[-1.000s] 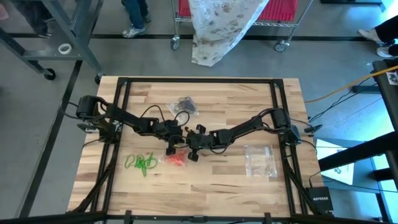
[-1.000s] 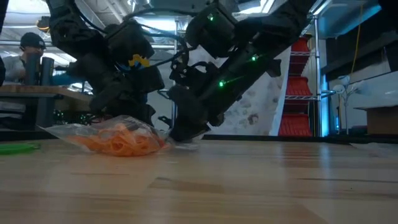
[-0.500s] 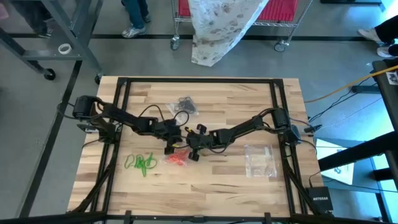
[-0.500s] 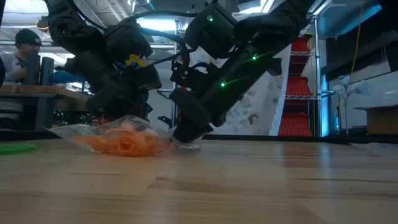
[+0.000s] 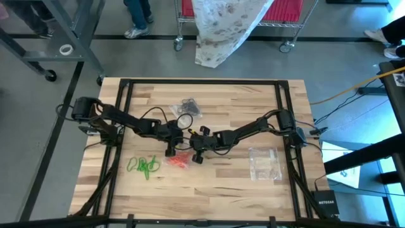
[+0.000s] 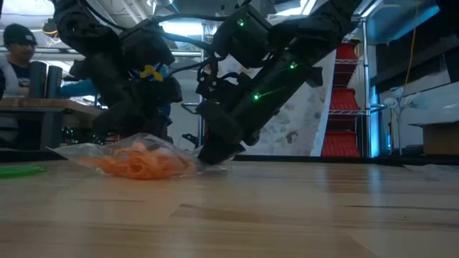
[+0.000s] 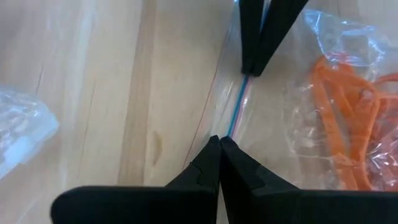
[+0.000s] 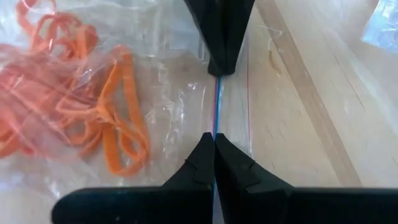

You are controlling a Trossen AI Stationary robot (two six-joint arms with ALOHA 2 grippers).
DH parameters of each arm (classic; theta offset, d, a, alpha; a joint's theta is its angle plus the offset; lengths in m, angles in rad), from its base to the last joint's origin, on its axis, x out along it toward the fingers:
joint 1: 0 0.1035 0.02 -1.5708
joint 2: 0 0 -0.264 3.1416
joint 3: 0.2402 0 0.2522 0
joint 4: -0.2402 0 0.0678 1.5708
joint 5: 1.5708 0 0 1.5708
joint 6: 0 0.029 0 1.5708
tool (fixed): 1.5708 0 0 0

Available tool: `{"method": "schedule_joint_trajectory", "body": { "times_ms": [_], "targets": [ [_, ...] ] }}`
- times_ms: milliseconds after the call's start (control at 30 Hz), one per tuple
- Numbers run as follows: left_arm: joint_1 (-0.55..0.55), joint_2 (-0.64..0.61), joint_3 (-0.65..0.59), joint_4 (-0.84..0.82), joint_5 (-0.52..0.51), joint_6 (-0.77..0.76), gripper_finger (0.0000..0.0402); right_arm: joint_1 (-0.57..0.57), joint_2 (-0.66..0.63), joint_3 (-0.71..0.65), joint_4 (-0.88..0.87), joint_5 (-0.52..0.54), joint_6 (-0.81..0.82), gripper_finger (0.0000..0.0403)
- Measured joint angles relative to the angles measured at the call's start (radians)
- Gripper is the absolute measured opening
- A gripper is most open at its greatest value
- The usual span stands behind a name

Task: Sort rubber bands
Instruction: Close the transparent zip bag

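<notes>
A clear zip bag (image 5: 180, 160) holding orange-red rubber bands (image 8: 93, 118) lies on the table's middle. My left gripper (image 7: 220, 140) and my right gripper (image 8: 214, 137) are both shut on its zip edge and face each other; between them the blue-and-red zip strip (image 7: 236, 112) runs straight. Loose green rubber bands (image 5: 142, 166) lie on the wood to the left. Black rubber bands sit in another clear bag (image 5: 188, 106) at the far middle. My left gripper pinches the zip strip's left part (image 7: 229, 132) between its two fingertips, slanting down from the table's left, in line with the strip. The bag rests on the table. My right gripper pinches the strip's right part (image 8: 217, 127) between its fingertips, slanting down from the table's right, in line with the strip. The bag's body (image 6: 136, 159) lies slack on the wood.
A flat clear bag (image 5: 264, 163) lies at the right near side. Black frame bars (image 5: 202, 82) border the table. Another bit of clear plastic (image 7: 22, 134) shows in the left wrist view. People and a cart stand beyond the far edge.
My left gripper has tipped and edged slightly toward the table's left edge, still shut on the zip edge. The bag has stayed on the table.
</notes>
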Motion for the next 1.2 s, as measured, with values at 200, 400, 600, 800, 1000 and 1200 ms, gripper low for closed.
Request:
{"method": "schedule_joint_trajectory", "body": {
  "times_ms": [200, 400, 600, 800, 1000, 1200],
  "targets": [
    [0.000, 0.000, 0.000, -0.026, -0.010, -0.001, 0.0001, 0.000, 0.000, 0.000, -0.019, -0.003, 0.000, 0.0005],
    [0.000, -0.003, 0.000, -0.042, -0.015, -0.003, 0.0001, 0.000, 0.000, -0.001, -0.026, -0.014, 0.000, 0.0005],
    [-0.002, -0.039, 0.001, -0.121, -0.024, 0.000, 0.0001, 0.000, 0.000, -0.001, -0.032, -0.020, 0.002, 0.0005],
    [-0.001, -0.094, -0.002, -0.241, -0.075, 0.044, 0.0001, 0.000, 0.000, -0.001, -0.032, -0.025, 0.003, 0.0005],
    [-0.001, -0.101, 0.001, -0.305, -0.089, 0.052, 0.0001, 0.001, 0.000, -0.001, -0.034, -0.029, 0.003, 0.0005],
    [-0.001, -0.103, 0.003, -0.334, -0.098, 0.055, 0.0001, 0.001, 0.000, -0.001, -0.037, -0.031, 0.003, 0.0005]
  ]
}}
